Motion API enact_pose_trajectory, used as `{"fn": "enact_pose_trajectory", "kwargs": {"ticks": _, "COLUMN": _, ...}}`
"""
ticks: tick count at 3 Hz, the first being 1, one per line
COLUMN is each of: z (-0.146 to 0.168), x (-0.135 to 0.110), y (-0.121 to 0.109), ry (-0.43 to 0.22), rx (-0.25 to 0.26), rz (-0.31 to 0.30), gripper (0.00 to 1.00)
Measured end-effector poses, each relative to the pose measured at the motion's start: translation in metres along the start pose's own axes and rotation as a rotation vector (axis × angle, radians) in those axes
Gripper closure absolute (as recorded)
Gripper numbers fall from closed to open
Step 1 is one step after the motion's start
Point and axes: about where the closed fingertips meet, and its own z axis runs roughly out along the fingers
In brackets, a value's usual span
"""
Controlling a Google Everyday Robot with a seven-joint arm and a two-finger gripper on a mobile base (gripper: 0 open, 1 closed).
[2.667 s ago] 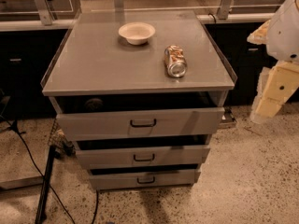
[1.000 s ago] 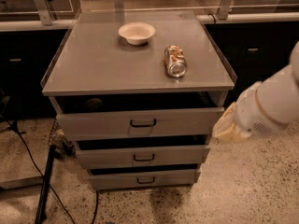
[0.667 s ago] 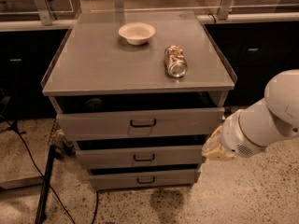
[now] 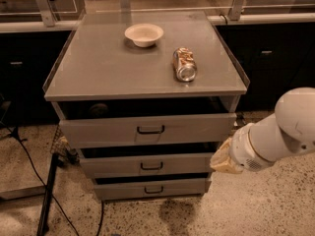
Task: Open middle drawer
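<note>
The middle drawer point(image 4: 147, 165) is sitting below the front edge of the tabletop point(image 4: 108, 68), between a taller top drawer point(image 4: 147, 130) and a shorter bottom drawer point(image 4: 152, 187). Its front is lying slightly behind the top drawer's front, with a dark gap showing above it. In my judgement it is not yet pulled out, so nearly all of the task is waiting to be done. The gripper point(image 4: 221, 159) is hanging at the right end of the middle drawer's front, under the front right corner of the tabletop and well to the right of the black loop handle point(image 4: 151, 166). Whether it is open or closed cannot be told, and nothing is showing in its grasp. It is not touching the handle. The white arm point(image 4: 275, 136) is reaching in from the right over speckled floor point(image 4: 256, 205), where open room is lying for swinging towards the handle and for drawing the drawer forward. On the tabletop a bowl point(image 4: 143, 34) is resting near the back edge and a can point(image 4: 184, 64) is lying on its side towards the right edge, both clear of the work. Cables point(image 4: 29, 168) are trailing on the floor to the left.
</note>
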Motion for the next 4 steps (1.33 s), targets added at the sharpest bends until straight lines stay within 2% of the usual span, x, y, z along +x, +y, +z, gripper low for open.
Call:
{"fn": "enact_pose_trajectory", "kwargs": {"ticks": 1, "z": 0.074, "x": 0.029, "y": -0.002, "ry": -0.07, "rx": 0.008, "rz": -0.002, "gripper": 1.0}}
{"fn": "enact_pose_trajectory", "kwargs": {"ticks": 2, "z": 0.122, "x": 0.044, "y": -0.006, "ry": -0.118, "rx": 0.015, "rz": -0.005, "gripper": 1.0}}
{"fn": "enact_pose_trajectory", "kwargs": {"ticks": 3, "z": 0.195, "x": 0.082, "y": 0.006, "ry": -0.064, "rx": -0.033, "rz": 0.026, "gripper": 1.0}}
{"fn": "enact_pose_trajectory", "kwargs": {"ticks": 4, "z": 0.22, "x": 0.065, "y": 0.008, "ry": -0.056, "rx": -0.068, "rz": 0.02, "gripper": 1.0}}
